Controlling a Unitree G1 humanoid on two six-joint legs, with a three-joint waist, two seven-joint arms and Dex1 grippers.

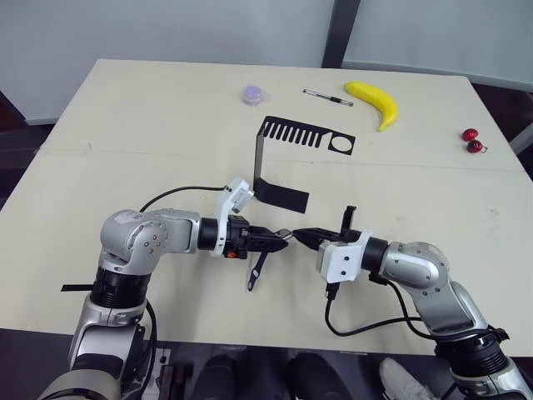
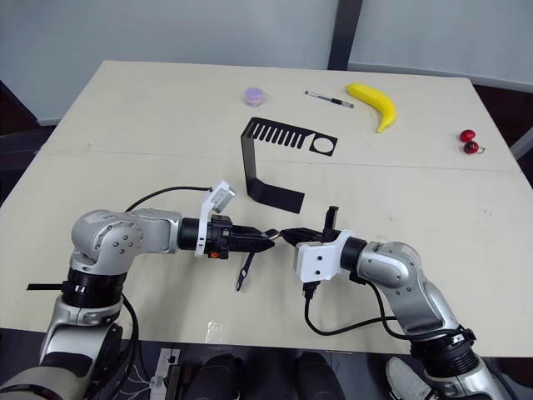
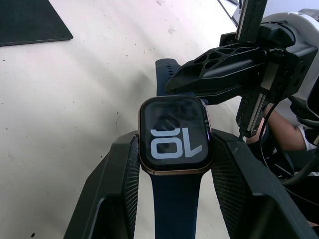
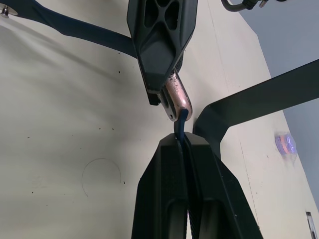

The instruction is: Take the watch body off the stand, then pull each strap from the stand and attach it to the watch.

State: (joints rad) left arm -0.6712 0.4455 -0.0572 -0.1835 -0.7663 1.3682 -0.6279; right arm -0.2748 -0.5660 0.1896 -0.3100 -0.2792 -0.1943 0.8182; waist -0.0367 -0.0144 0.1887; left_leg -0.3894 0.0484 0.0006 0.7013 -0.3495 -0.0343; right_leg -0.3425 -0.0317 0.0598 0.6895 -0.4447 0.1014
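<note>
left eye view — cream table [image 1: 166, 125]; grey wall [image 1: 166, 29]

it looked like a robotics lab or test room: a plain cream table [image 1: 125, 167] stood on a dark floor before pale blank wall panels, set out with unrelated props, a banana [image 1: 374, 101], two cherries [image 1: 472, 140], a pen [image 1: 327, 97] and a small purple dish [image 1: 253, 94], with cables trailing from the arms.

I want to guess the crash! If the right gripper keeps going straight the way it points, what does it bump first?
Probably the watch body, held in the left gripper. The right gripper, shut on a strap, points right at it, almost touching.
</note>
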